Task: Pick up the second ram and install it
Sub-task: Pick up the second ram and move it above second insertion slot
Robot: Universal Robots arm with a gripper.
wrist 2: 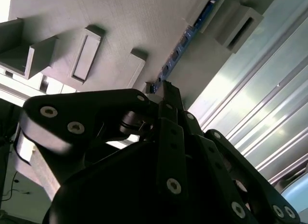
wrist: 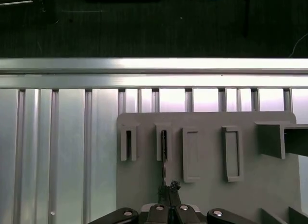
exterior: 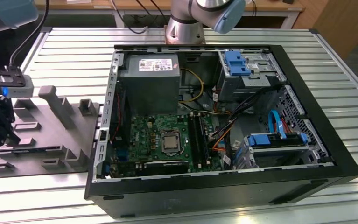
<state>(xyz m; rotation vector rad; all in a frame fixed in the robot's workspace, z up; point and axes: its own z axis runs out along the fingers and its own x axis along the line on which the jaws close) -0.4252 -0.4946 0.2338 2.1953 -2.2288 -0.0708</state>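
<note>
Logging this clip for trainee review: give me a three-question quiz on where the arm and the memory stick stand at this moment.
1. True or false: the second ram already sits in a motherboard slot.
2. The gripper is above: A the open computer case; B the grey fixture; C the power-supply box.
3. What is the gripper shut on?
Key: 1 false, it is at the grey fixture; 2 B; 3 nothing.
</note>
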